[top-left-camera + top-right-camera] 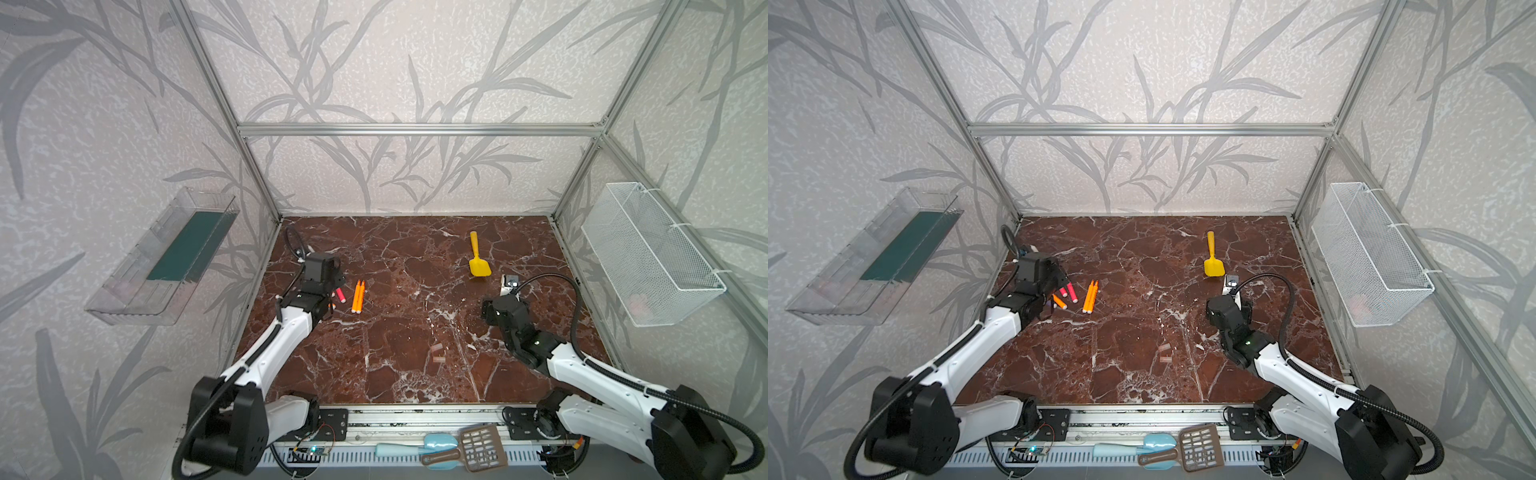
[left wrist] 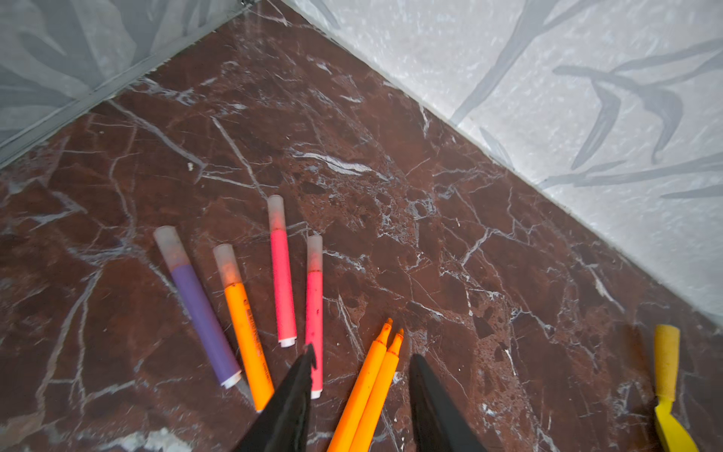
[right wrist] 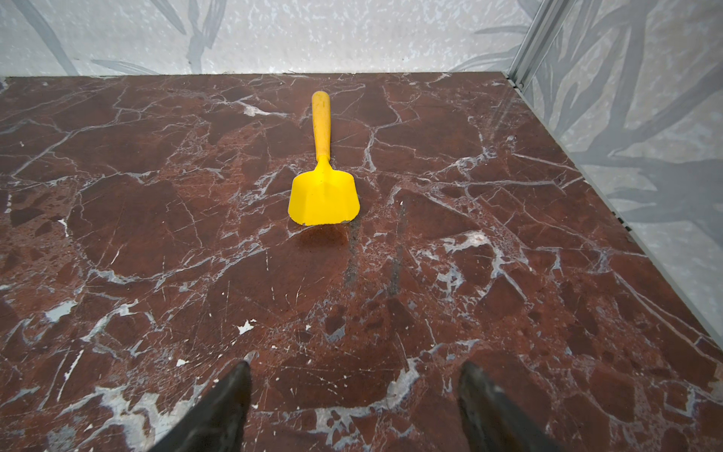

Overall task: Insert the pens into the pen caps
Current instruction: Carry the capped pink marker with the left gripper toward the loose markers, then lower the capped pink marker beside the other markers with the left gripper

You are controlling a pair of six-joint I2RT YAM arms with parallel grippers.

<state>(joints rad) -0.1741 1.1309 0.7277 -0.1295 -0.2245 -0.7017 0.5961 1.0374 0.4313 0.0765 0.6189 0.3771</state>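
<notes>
On the tabletop (image 3: 156, 242) lie three orange pens (image 2: 246, 332), two pink pens (image 2: 282, 281) and one purple pen (image 2: 203, 317), six altogether. Four wear caps (image 2: 276, 213); two loose caps (image 1: 436, 348) lie toward its front edge. One yellow shovel (image 3: 322, 195).

Both top views overhead, shared tabletop (image 1: 395, 332), wrist views close

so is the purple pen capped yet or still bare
Capped. In the left wrist view the purple pen wears a frosted cap over its tip, while the two orange pens nearby show bare tips.
</notes>
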